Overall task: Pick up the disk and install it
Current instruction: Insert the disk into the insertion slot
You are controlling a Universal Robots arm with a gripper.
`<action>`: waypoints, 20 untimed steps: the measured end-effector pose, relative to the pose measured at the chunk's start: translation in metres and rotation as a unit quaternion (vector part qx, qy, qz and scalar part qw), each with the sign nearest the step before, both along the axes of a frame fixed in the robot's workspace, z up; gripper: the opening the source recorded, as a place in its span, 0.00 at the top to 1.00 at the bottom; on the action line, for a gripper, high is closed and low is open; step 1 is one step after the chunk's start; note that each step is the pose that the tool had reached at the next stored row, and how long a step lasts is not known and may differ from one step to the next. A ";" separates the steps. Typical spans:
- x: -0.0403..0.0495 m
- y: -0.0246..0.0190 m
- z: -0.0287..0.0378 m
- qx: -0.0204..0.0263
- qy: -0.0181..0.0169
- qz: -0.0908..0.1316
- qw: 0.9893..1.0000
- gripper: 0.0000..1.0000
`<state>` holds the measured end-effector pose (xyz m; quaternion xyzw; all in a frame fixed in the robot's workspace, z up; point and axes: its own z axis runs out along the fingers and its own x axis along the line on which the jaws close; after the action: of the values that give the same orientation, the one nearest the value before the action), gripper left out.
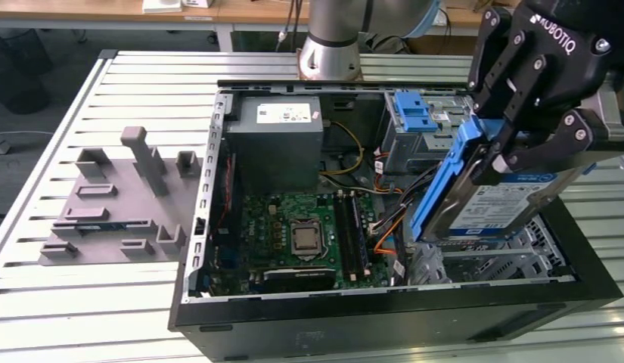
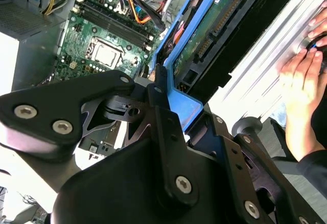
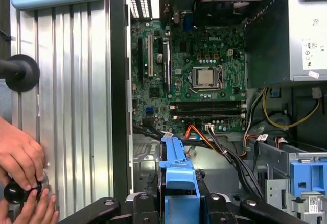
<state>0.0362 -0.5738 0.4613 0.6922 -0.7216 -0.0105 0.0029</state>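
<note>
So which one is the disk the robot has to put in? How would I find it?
Find the big open black computer case. Above its side at the exterior view's right, the black gripper holds the disk tilted. It is the flat silver slab with a blue-and-white label and blue side rails, unlike the small all-blue latch nearby.

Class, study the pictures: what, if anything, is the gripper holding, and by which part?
The gripper holds the disk by its upper end, with the fingers closed on the blue side rails. The disk hangs tilted over the open computer case.
</note>
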 end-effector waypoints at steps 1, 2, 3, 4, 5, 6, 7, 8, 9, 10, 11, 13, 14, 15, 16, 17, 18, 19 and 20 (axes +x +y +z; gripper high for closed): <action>0.0022 0.0001 -0.0003 0.000 0.000 0.000 1.000 0.64; 0.0043 0.0001 -0.0007 0.000 0.000 0.001 1.000 0.64; 0.0061 0.0001 -0.0011 0.000 0.000 0.003 1.000 0.64; 0.0071 0.0001 -0.0015 0.000 0.000 0.006 1.000 0.64; 0.0079 0.0001 -0.0020 0.000 0.000 0.011 1.000 0.64; 0.0086 0.0001 -0.0024 0.000 0.000 0.013 1.000 0.64; 0.0099 0.0000 -0.0026 0.000 0.000 0.013 1.000 0.64; 0.0113 0.0000 -0.0028 0.000 0.000 0.013 1.000 0.64; 0.0123 0.0001 -0.0030 0.000 0.000 0.013 1.000 0.64; 0.0131 0.0001 -0.0032 0.000 0.000 0.013 1.000 0.64; 0.0137 0.0001 -0.0035 0.000 0.000 0.013 1.000 0.64; 0.0153 0.0002 -0.0041 0.000 0.000 0.013 1.000 0.64; 0.0163 0.0002 -0.0044 0.000 0.000 0.013 1.000 0.64; 0.0172 0.0002 -0.0048 0.000 0.000 0.013 1.000 0.64; 0.0181 0.0003 -0.0051 0.000 0.000 0.013 1.000 0.64; 0.0192 0.0003 -0.0055 0.000 0.000 0.013 1.000 0.64; 0.0202 0.0003 -0.0059 0.000 0.000 0.013 1.000 0.64; 0.0212 0.0003 -0.0061 0.000 0.000 0.013 1.000 0.64; 0.0222 0.0003 -0.0065 0.000 0.000 0.013 1.000 0.64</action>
<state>0.0584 -0.5735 0.4549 0.7019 -0.7122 -0.0105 0.0032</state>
